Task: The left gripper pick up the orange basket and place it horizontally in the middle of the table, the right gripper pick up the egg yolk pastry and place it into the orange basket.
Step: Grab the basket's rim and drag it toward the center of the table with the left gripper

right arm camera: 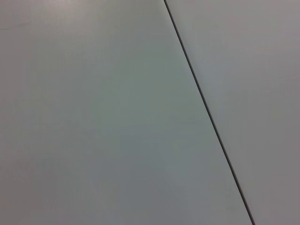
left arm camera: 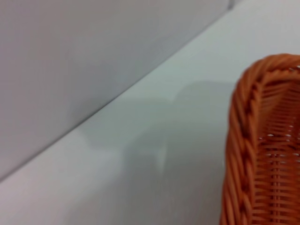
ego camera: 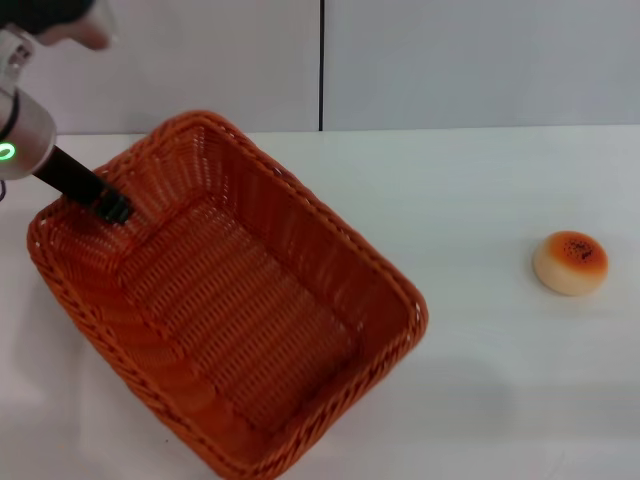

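Note:
The orange basket [ego camera: 230,300] lies diagonally on the left half of the white table [ego camera: 500,380], one corner pointing to the far wall. My left gripper [ego camera: 110,206] reaches down from the upper left, and its black tip sits at the basket's far-left rim, against the inner wall. The left wrist view shows only a braided corner of the orange basket [left arm camera: 262,140] close by. The egg yolk pastry [ego camera: 570,262], round and cream with a glazed speckled top, rests alone on the table at the right. My right gripper is out of view.
A pale wall with a dark vertical seam [ego camera: 321,60] runs along the table's far edge. The right wrist view shows only this wall and the seam [right arm camera: 206,112]. Bare tabletop lies between basket and pastry.

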Available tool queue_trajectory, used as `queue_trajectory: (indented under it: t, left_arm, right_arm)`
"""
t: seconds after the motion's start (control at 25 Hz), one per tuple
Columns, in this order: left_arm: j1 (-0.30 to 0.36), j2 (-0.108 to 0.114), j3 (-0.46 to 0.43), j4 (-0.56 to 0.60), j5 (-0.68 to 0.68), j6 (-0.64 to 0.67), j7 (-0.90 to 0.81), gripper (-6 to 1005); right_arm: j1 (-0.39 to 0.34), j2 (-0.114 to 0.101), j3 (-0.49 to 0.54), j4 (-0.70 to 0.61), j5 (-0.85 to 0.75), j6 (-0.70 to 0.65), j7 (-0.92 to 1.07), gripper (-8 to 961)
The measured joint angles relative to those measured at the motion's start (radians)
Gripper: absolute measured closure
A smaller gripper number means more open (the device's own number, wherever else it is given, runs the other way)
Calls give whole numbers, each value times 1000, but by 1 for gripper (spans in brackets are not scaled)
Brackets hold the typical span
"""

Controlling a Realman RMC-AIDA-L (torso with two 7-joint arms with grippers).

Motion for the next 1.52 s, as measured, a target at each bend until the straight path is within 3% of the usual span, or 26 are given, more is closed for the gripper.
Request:
queue_trajectory:
  t: [0.44,0.88,1.04,1.16,1.24,1.52]
  left_arm:
    - [-24,9,-210,-47,3,66,-177,785]
    - [-9,10,-267,-50,61,131,-287,824]
    - [-46,-1,-440,-106,61,187,-292,839]
    - [-55,-4,-472,-116,60,187,-293,853]
    - [-75,-8,-515,-145,59,176,-295,854]
    - [-89,-2,-508,-191,58,138,-293,858]
  right_arm:
    - [18,-4,0,-25,0,5,1,501]
    - [38,-6,36,-116,0,54,54,502]
    - [67,-14,35,-157,0,120,138,502]
    - [79,-21,30,-168,-4,137,138,502]
    - [94,-37,28,-162,-8,154,139,502]
    - [101,-49,28,-152,-8,161,140,502]
